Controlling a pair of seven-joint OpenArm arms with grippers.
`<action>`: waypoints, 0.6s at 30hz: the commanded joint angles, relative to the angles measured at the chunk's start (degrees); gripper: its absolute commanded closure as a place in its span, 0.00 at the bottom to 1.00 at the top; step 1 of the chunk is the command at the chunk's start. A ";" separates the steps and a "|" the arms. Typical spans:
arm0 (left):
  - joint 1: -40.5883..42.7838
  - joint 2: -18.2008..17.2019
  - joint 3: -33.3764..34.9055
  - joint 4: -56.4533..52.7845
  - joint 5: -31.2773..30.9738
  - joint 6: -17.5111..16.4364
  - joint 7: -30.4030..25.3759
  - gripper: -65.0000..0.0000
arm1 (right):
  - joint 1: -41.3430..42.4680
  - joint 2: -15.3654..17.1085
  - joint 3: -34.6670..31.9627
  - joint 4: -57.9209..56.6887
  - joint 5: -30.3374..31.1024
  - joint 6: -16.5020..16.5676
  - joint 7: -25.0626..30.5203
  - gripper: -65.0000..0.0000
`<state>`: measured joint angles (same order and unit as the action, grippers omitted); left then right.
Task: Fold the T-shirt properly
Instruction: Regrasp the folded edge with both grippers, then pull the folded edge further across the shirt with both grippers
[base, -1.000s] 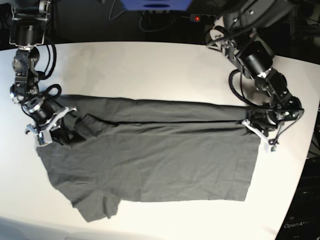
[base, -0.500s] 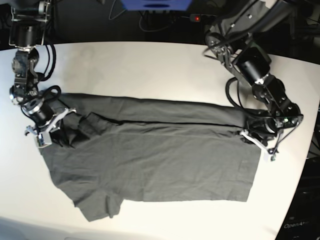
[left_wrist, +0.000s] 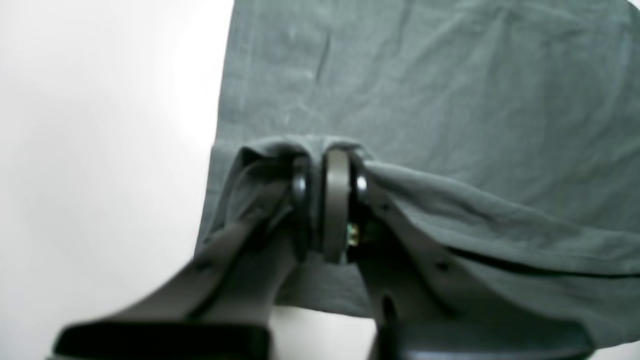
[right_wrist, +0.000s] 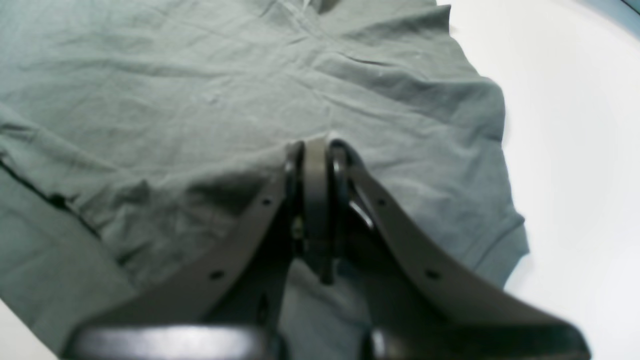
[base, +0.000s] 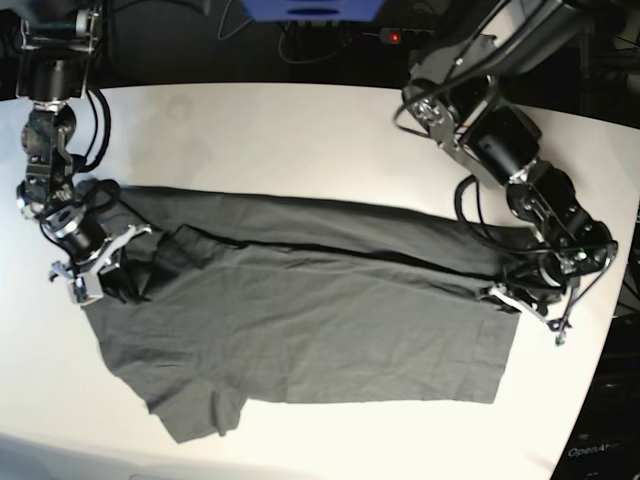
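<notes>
The dark grey T-shirt (base: 300, 320) lies spread across the white table, its far long edge folded over toward the near side. My left gripper (base: 528, 300), at the right of the base view, is shut on the folded hem corner; the left wrist view shows cloth (left_wrist: 450, 200) pinched between its closed fingers (left_wrist: 336, 200). My right gripper (base: 92, 275), at the left of the base view, is shut on the shirt's shoulder end; the right wrist view shows cloth (right_wrist: 200, 125) bunched at its closed fingers (right_wrist: 315, 200). A sleeve (base: 195, 415) sticks out at the near left.
The white table (base: 300, 130) has a straight edge at the right, close to my left gripper. Dark equipment and cables (base: 320, 30) stand behind the table's far edge. Bare table shows beyond the shirt's far edge and along the near side.
My left gripper has carried the hem corner toward the near side, pulling the folded edge further over the shirt. My right gripper has shifted slightly, holding the shoulder end.
</notes>
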<state>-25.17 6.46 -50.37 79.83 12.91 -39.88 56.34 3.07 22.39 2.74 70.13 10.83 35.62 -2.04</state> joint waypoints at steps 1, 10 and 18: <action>-1.43 -0.61 0.13 0.74 -0.73 -0.12 -1.08 0.95 | 1.02 1.04 0.29 1.04 0.11 0.21 1.65 1.00; -1.34 -0.79 -1.72 0.74 -0.73 -0.12 -1.70 0.95 | 3.83 -1.34 0.55 0.95 -6.57 0.30 1.65 1.00; -1.43 -1.93 -2.16 0.39 -0.73 -0.12 -1.79 0.95 | 5.68 -1.25 0.47 0.60 -6.65 0.30 1.56 1.00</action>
<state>-24.93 4.93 -52.75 79.44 13.10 -39.88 55.90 7.75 20.16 2.87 69.95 3.38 36.01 -1.91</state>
